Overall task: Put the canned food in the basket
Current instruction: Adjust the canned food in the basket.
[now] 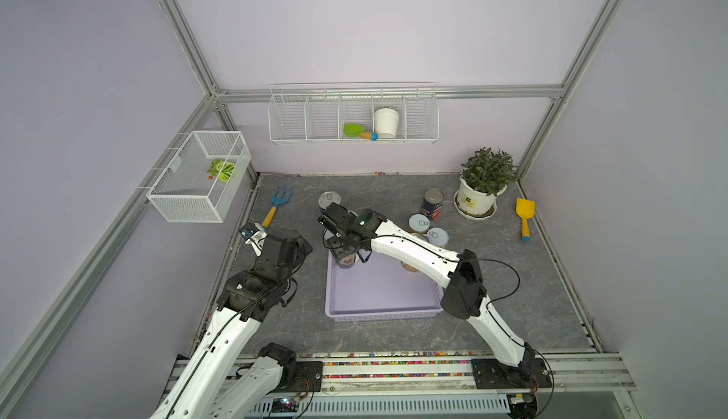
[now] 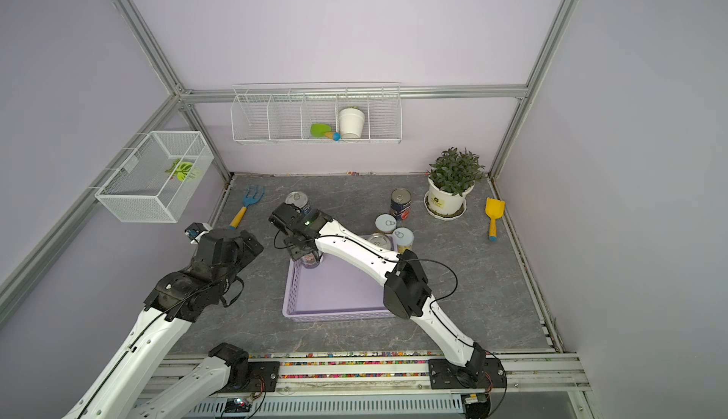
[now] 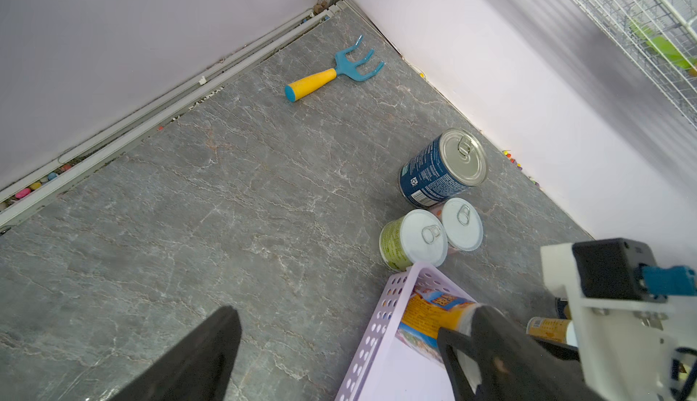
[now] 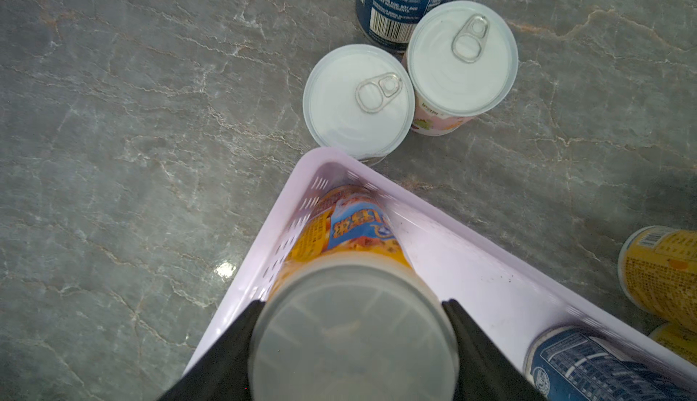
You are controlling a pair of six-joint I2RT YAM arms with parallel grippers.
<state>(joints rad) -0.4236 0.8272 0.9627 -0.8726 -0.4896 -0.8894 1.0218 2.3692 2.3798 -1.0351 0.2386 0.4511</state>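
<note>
Our right gripper [image 4: 354, 306] clasps the orange can [image 4: 350, 237], low in frame, inside the basket [image 4: 471, 267] corner; we should lower it flat before letting go; left gripper [image 3: 350, 338] gapes empty.

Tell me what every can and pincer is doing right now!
right pincer: shut on the orange can.
orange can: upright, inside the basket corner.
left pincer: open, empty.
navy can: upright, outside the basket.
green can: upright, lid sealed, outside the basket.
pink can: upright, lid sealed, outside the basket.

Lavender walls [image 1: 354, 23] w/ alu frame [image 1: 492, 92], grey marble-look tabletop [image 1: 374, 192].
</note>
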